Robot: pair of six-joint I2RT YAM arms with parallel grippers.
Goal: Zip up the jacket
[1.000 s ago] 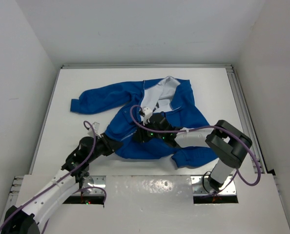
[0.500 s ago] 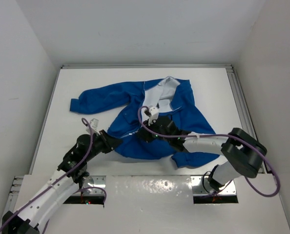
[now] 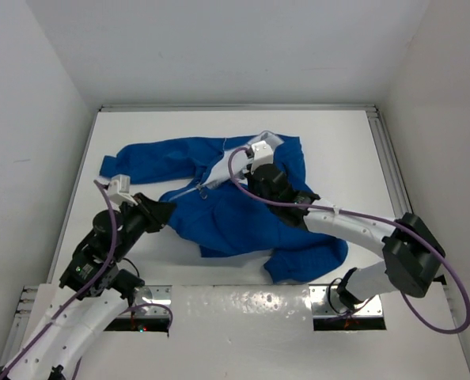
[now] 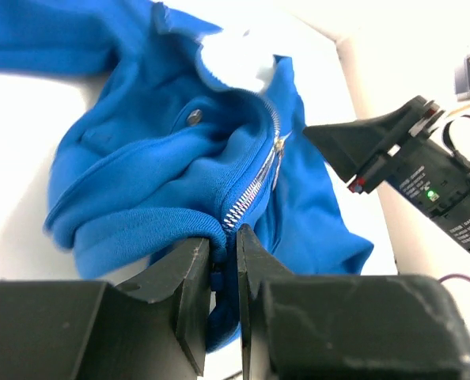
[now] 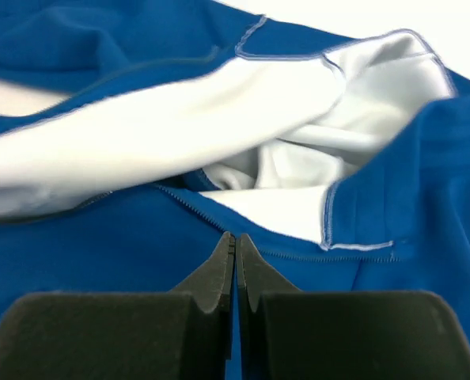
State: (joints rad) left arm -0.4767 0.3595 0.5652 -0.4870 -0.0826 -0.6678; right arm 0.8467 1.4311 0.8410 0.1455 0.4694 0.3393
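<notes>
The bright blue jacket lies across the middle of the white table, its collar toward the back. My left gripper is shut on the bottom hem at the lower end of the silver zipper. My right gripper is near the collar, shut to the right of the point where the two zipper rows meet. The pull itself hangs clear of the fingertips. White lining shows open just beyond it. The right gripper also shows in the left wrist view.
A metal rail runs along the table's right edge. White walls close in the left, back and right sides. One sleeve stretches to the back left; the other sleeve's cuff lies near the front edge.
My right gripper has moved from the jacket's middle up toward the collar along the zipper. My left gripper has pulled the hem left, and the jacket front is stretched out between them.
</notes>
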